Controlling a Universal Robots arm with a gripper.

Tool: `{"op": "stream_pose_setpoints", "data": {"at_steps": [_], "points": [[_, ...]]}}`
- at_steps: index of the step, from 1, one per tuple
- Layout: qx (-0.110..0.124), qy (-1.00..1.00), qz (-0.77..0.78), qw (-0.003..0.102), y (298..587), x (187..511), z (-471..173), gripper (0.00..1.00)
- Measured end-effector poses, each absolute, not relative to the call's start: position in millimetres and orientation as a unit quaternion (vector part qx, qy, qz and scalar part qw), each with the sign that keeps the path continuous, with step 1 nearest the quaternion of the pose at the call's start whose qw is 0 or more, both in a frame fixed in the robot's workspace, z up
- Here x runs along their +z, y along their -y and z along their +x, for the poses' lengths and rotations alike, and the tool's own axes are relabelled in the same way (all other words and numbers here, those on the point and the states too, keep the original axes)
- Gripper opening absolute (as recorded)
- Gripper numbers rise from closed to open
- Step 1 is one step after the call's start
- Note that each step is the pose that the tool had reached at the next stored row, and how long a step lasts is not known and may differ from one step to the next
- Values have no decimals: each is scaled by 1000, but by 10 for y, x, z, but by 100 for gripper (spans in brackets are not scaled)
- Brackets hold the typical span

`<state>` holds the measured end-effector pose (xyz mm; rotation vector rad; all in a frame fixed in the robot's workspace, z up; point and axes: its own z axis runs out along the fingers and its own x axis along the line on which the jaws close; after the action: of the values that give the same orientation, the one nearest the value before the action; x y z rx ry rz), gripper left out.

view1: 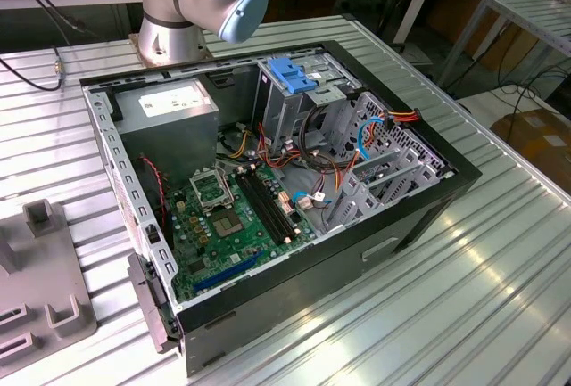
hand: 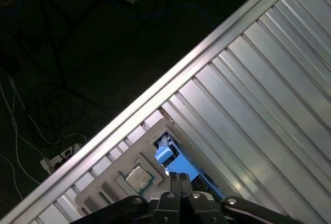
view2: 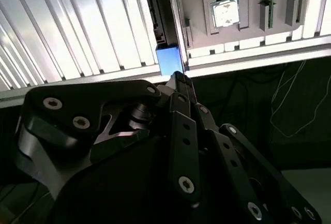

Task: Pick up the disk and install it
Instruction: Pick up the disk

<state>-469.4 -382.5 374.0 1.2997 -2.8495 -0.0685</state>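
Observation:
The disk point(hand: 192, 174) stands on edge in a grey fixture point(hand: 116, 181) by the table's edge, its blue bracket end point(hand: 166, 154) toward the camera. In the second wrist view the disk point(view2: 164, 17) is seen edge-on, with the blue bracket point(view2: 168, 61) at its near end. My gripper point(view2: 178, 77) hovers just short of that blue end, shut, fingers pressed together with nothing between them. In the first wrist view the gripper point(hand: 180, 181) sits over the disk's near part. The open computer case point(view1: 268, 181) lies on the table in the exterior view.
A processor chip point(view2: 226, 13) rests in the grey fixture beside the disk. Past the ribbed table's edge point(hand: 170, 81) the floor is dark with cables. In the case, a drive cage with a blue latch point(view1: 294, 74), a grey power supply point(view1: 169, 114) and loose cables point(view1: 348, 150).

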Motion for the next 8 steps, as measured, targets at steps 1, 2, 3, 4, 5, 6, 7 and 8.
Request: {"op": "stream_pose_setpoints", "data": {"at_steps": [1, 2, 3, 4, 5, 6, 7, 8], "points": [[-22, 906, 423, 5, 3825, 3740, -4694, 10], [-22, 902, 430, 5, 3825, 3740, -4694, 10], [-22, 898, 439, 5, 3825, 3740, -4694, 10], [-22, 891, 453, 5, 3825, 3739, -4694, 10], [-22, 885, 465, 6, 3825, 3739, -4694, 10], [-22, 881, 473, 6, 3825, 3739, -4694, 10], [-21, 876, 483, 6, 3825, 3738, -4693, 10], [-21, 870, 492, 6, 3825, 3738, -4692, 10]]}}
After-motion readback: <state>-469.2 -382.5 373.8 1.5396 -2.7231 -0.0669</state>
